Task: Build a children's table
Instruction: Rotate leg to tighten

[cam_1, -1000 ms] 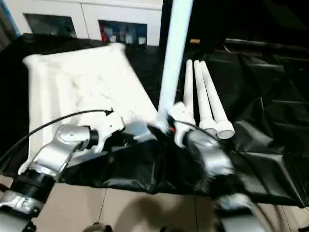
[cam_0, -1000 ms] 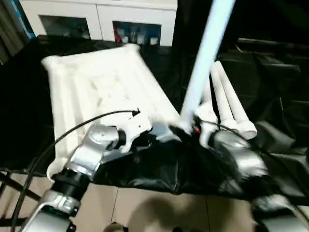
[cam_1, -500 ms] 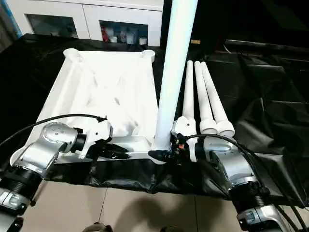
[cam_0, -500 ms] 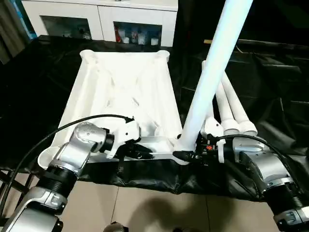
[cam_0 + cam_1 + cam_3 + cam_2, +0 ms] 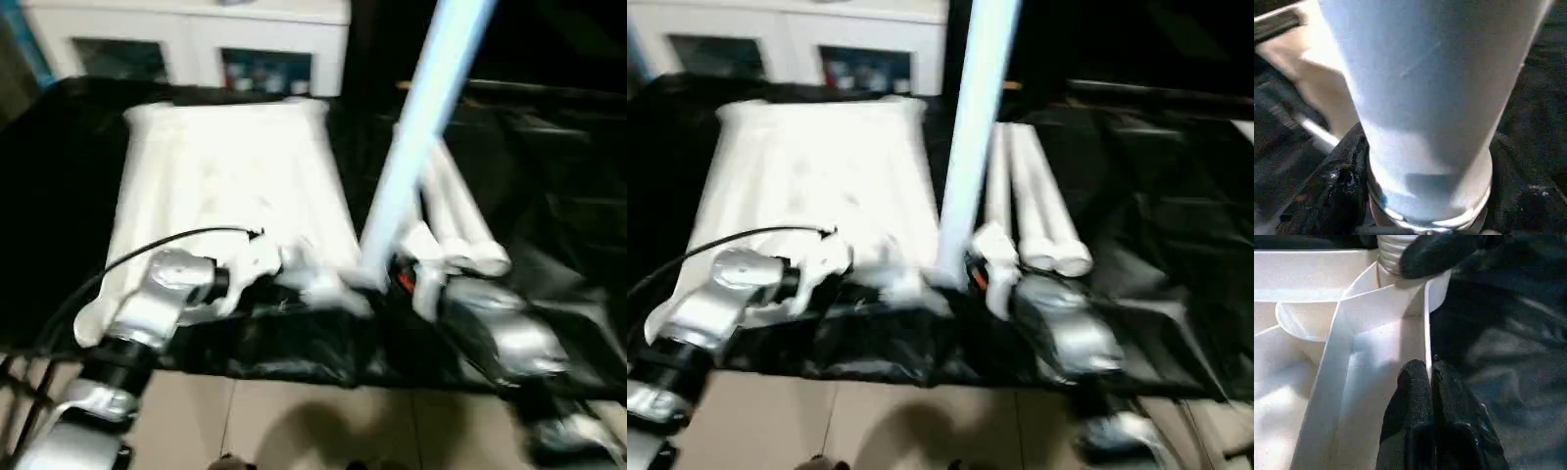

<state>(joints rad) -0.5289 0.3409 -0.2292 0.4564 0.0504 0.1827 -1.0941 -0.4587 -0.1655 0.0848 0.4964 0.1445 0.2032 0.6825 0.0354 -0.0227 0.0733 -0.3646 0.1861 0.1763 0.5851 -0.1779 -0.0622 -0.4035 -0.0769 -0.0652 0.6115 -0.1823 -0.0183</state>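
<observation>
The white tabletop lies underside up on the black cloth. A long white leg stands upright in its near right corner socket. My right gripper is shut on the leg's base, and one black finger shows beside the tube. My left gripper is shut on the thin rim wall of the tabletop, just left of that corner. The leg's threaded end sits at the socket, under the other gripper's finger.
Three more white legs lie side by side on the black cloth to the right of the tabletop. A white cabinet with glass-fronted compartments stands behind the table. The cloth's front edge hangs over tiled floor.
The tabletop's far end has swung a little to the left since half a second ago. Both grippers keep their holds and the leg stays upright at the near right corner.
</observation>
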